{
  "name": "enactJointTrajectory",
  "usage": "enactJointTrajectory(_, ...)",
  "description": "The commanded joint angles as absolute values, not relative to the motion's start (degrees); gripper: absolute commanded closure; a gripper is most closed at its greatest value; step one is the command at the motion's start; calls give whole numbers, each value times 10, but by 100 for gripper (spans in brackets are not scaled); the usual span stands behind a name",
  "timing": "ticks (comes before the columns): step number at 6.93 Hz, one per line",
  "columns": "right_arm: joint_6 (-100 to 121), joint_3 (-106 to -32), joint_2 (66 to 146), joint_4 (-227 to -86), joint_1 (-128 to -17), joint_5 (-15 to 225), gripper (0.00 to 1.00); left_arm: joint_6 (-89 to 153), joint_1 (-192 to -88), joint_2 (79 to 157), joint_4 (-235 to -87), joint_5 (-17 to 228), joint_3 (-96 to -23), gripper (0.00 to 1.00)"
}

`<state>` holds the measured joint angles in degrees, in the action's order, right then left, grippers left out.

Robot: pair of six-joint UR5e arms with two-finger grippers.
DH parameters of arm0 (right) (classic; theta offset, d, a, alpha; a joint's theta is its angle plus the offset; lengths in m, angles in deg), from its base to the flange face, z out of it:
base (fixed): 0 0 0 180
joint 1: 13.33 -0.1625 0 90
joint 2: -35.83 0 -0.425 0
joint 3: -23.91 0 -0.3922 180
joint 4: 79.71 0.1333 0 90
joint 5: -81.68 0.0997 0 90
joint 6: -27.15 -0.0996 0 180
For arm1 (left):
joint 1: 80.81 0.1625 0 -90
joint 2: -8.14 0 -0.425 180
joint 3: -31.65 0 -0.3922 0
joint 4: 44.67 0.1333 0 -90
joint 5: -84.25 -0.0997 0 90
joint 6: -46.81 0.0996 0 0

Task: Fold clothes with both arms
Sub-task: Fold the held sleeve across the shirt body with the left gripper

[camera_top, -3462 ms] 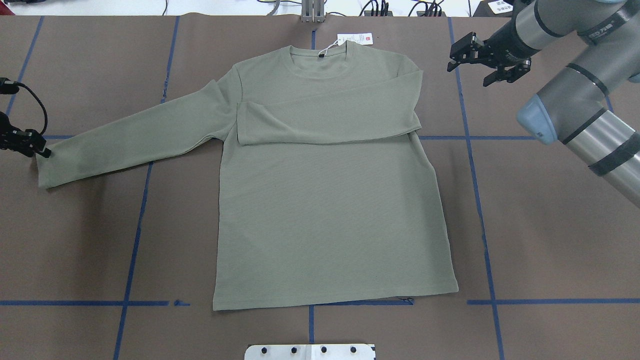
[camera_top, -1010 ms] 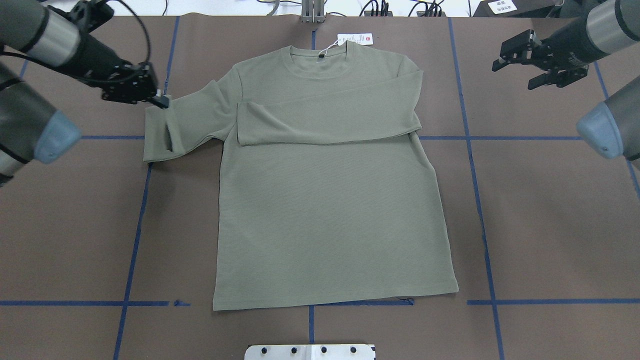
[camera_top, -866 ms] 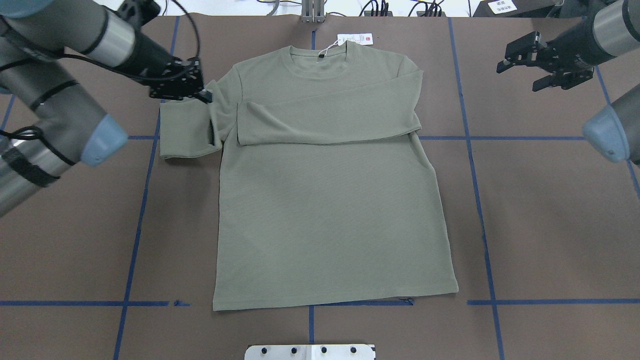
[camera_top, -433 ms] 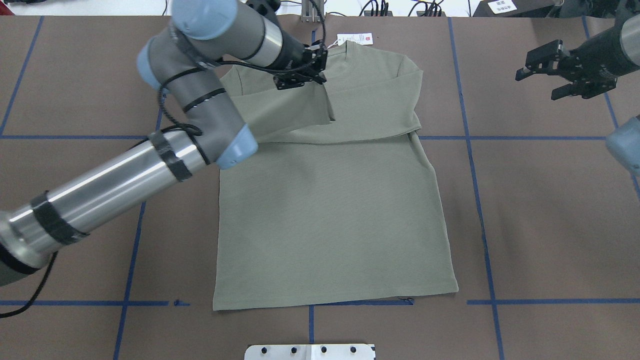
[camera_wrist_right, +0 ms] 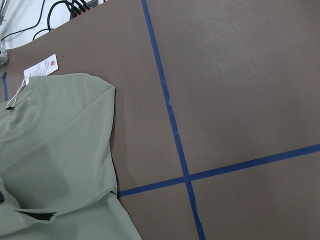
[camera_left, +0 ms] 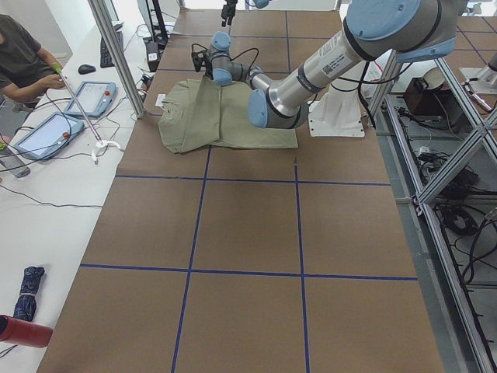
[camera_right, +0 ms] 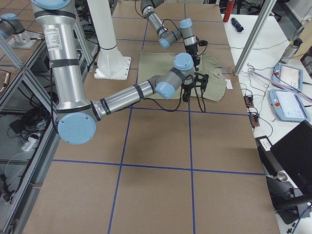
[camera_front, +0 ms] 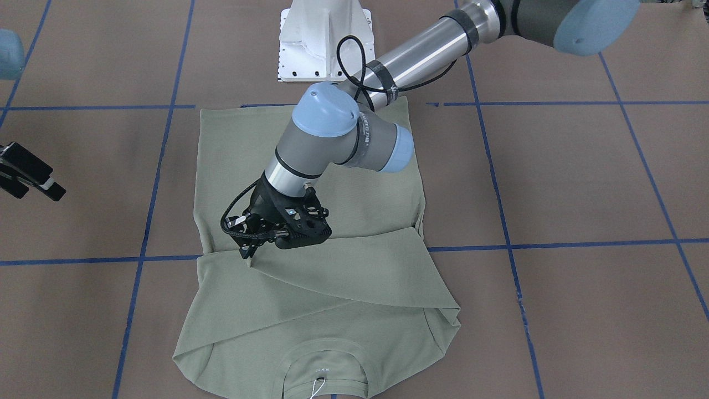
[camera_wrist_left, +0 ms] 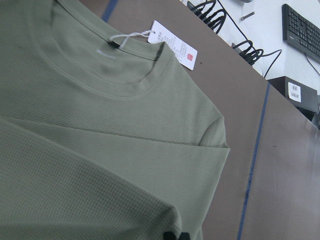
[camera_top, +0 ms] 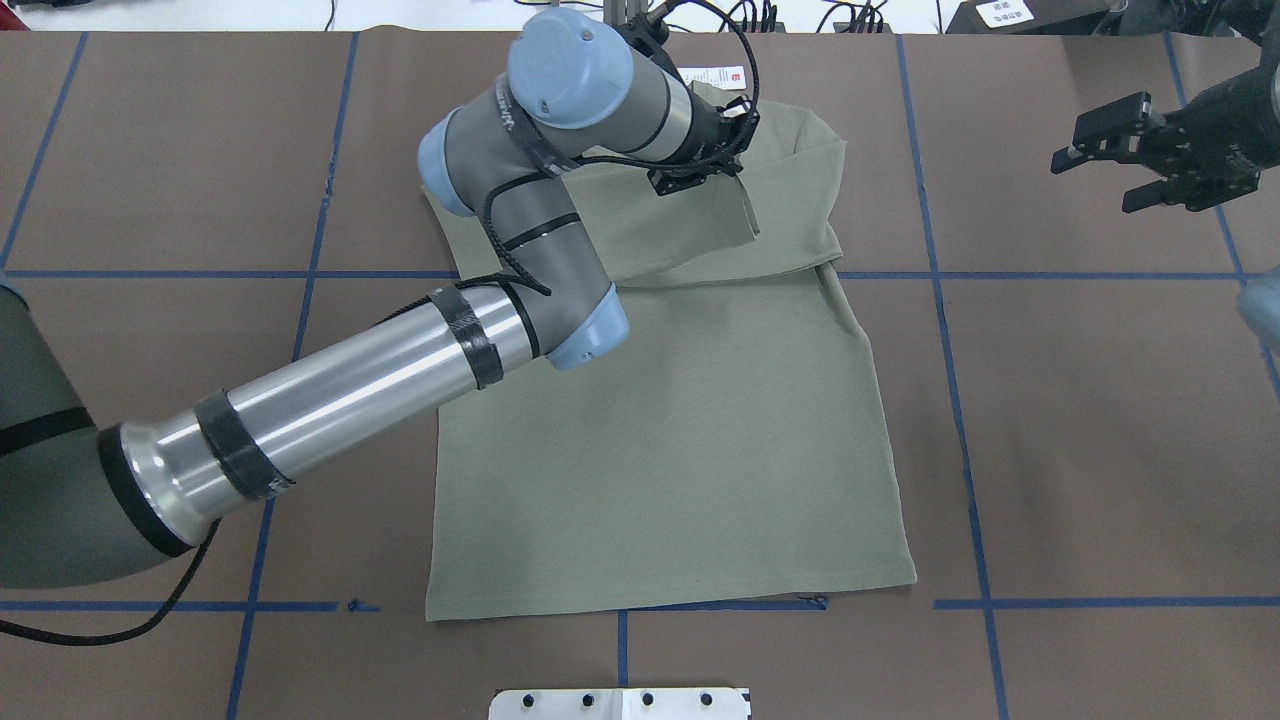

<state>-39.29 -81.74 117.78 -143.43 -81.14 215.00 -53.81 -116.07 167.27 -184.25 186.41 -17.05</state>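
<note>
The left gripper (camera_front: pixel 247 252) pinches the shirt (camera_top: pixel 660 430) by its sleeve end over the chest; the right gripper (camera_top: pixel 1108 180) hangs wide open, empty

From the right claw (camera_top: pixel 1093 186), mostly bare brown desk (camera_wrist_right: pixel 240 75) shows, crossed by blue tape lines (camera_wrist_right: pixel 172 125) that meet in a cross. Off to the claw's side lies the sage-green shirt (camera_wrist_right: pixel 55 150), a fold across it. Its white hang tag (camera_wrist_right: pixel 41 68) lies beside the neck, near black cables (camera_wrist_right: pixel 75 10).
</note>
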Motion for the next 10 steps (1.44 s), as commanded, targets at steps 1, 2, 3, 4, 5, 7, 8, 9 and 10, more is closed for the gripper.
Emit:
enactJointTrajectory(1,-393,-821,1180,-1435,-812,2150,0,-540,-1140,1693,-1863,1830,-129,100)
enactJointTrajectory(2,-394,-823,1181,-1435,-812,2150,0,-559,-1139,1715,-1886,1829,-93,99)
enactJointTrajectory(3,-394,-823,1184,-1435,-811,2150,0,-560,-1135,1735,-1900,1812,-58,83)
enactJointTrajectory(4,-394,-823,1184,-1435,-810,2150,0,-560,-1133,1740,-1901,1808,-57,46)
enactJointTrajectory(5,-398,-822,1181,-1435,-808,2149,0,-560,-1133,1742,-1901,1808,-59,35)
enactJointTrajectory(7,-404,-823,1177,-1435,-790,2141,0,-560,-1138,1733,-1893,1815,-96,31)
enactJointTrajectory(8,-405,-833,1185,-1436,-784,2140,0,-551,-1142,1699,-1888,1830,-129,32)
enactJointTrajectory(9,-424,-850,1208,-1435,-765,2140,0,-530,-1146,1612,-1831,1873,-259,32)
enactJointTrajectory(10,-469,-871,1218,-1435,-742,2140,0,-504,-1150,1545,-1773,1884,-373,32)
